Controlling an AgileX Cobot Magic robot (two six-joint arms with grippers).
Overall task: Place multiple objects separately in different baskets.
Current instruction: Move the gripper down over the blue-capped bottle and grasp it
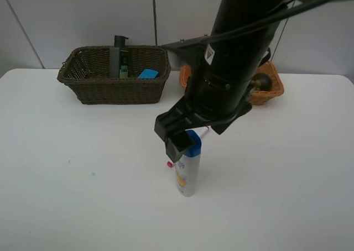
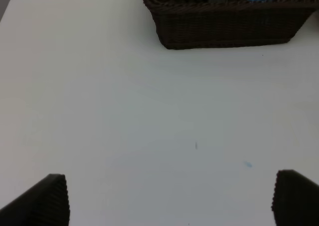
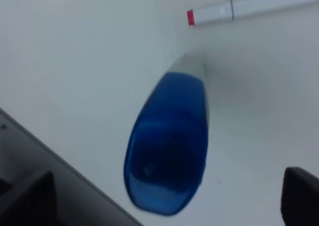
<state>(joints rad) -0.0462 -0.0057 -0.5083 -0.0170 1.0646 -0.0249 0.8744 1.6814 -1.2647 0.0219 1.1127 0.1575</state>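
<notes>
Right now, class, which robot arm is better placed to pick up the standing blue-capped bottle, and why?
Right: the right claw, open, hangs directly above the white blue-capped bottle, cap centred in its view. The left claw faces only table and the dark brown basket.

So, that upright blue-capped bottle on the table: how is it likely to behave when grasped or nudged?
The white blue-capped bottle stands tall on a narrow base, so a sideways nudge would probably tip it. Its smooth body looks rigid but possibly slippery. Tipped, it could knock the marker lying beside it.
</notes>
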